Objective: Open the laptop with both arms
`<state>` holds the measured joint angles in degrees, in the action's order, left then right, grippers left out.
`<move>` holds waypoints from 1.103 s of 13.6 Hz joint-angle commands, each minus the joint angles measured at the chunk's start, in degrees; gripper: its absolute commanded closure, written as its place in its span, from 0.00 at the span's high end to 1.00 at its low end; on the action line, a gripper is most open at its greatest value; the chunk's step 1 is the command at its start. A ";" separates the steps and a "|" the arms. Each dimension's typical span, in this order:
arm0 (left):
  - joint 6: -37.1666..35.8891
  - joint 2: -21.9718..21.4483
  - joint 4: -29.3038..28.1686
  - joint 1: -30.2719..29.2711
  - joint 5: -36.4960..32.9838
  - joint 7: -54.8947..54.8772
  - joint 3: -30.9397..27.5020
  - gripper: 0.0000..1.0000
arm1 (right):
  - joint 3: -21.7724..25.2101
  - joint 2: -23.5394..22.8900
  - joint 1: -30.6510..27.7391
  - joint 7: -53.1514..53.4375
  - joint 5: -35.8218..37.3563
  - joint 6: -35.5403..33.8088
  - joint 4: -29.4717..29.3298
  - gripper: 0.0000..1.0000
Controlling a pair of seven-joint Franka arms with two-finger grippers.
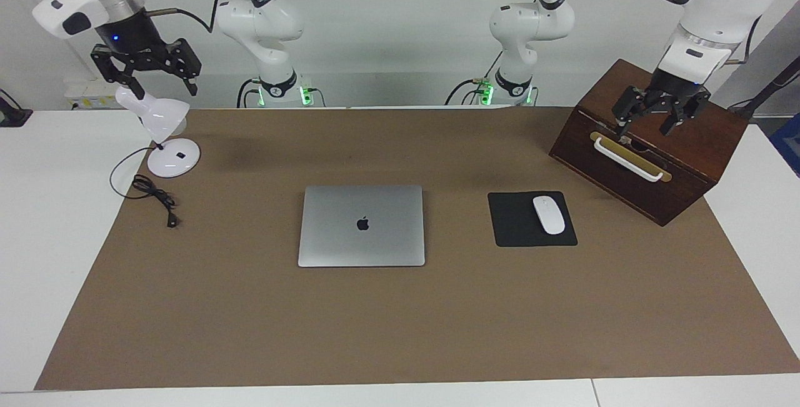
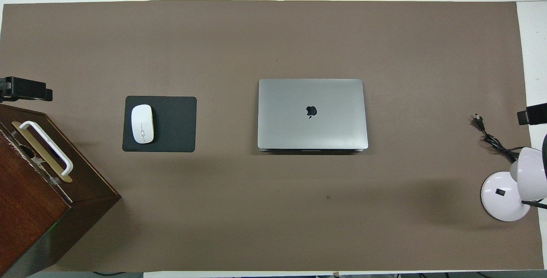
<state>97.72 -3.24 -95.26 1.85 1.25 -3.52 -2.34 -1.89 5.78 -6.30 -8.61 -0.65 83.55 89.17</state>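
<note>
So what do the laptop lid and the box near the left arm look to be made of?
Laptop: likely brushed metal, judging by its matte silver-grey lid with a soft, even sheen. Box: probably varnished wood, dark reddish-brown with visible grain; its white handle sits on a brass-coloured plate.

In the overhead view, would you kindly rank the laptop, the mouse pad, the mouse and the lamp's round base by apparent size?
1. laptop
2. mouse pad
3. lamp base, partly covered by its own head, so its place is less sure
4. mouse
</note>
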 commanded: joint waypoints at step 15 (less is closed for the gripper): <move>-0.17 -1.59 -1.59 0.17 -0.90 0.36 0.06 1.00 | 0.83 -1.38 -5.38 -9.74 -2.59 17.50 6.27 1.00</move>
<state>97.69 -3.24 -95.26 1.85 1.25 -3.52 -2.33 -0.72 4.96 -10.31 -14.88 -1.07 96.92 92.76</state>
